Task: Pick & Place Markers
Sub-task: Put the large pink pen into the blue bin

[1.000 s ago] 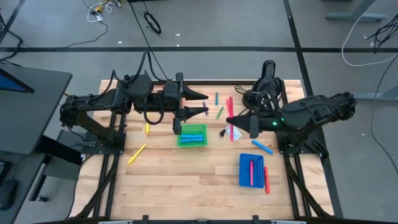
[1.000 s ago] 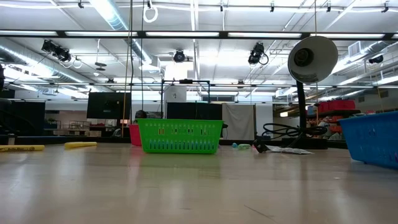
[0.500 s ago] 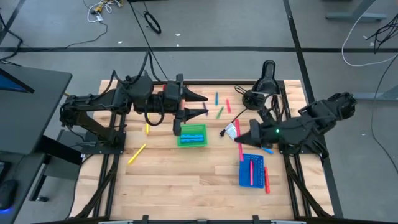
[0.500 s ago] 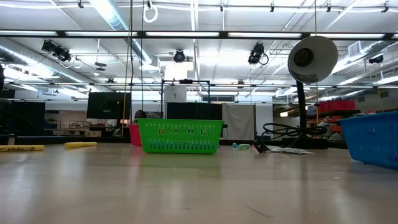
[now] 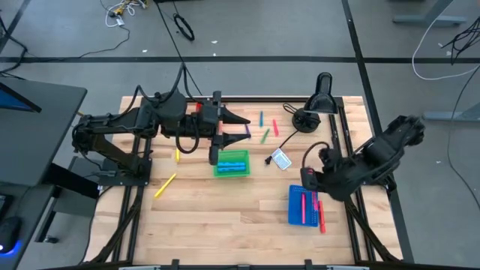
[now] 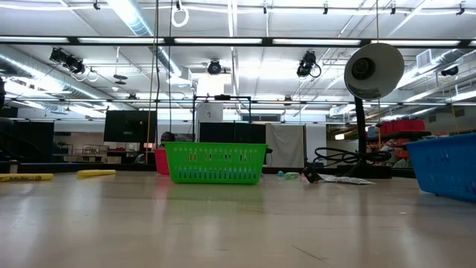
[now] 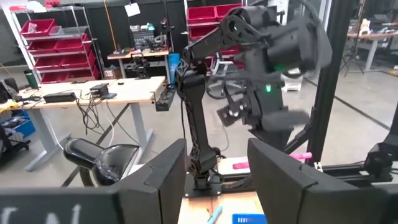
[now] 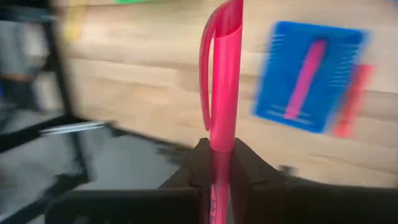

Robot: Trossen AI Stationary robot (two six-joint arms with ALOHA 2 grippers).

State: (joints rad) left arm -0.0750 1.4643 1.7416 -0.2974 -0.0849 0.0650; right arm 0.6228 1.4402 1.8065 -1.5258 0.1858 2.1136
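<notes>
Right gripper is clamped on a pink marker, which stands out straight past the fingertips, cap end away from the wrist. In the high view this gripper hangs at the right side of the bench, just beside the far edge of the blue tray. The tray lies a little toward the front of the bench from the gripper, and its long side runs front to back. One pink marker already lies inside it along this same axis, and a red marker lies on the wood touching its right side.

I judge that the held marker must be turned to the tray's long axis and brought over the free strip beside the pink one. The room is narrow there, and the bench's right frame is near.

Left gripper hovers above the far middle part of the bench, near the green tray, with its fingers apart and nothing between them. Loose markers lie between the two arms, so the left arm is nearer to those.
</notes>
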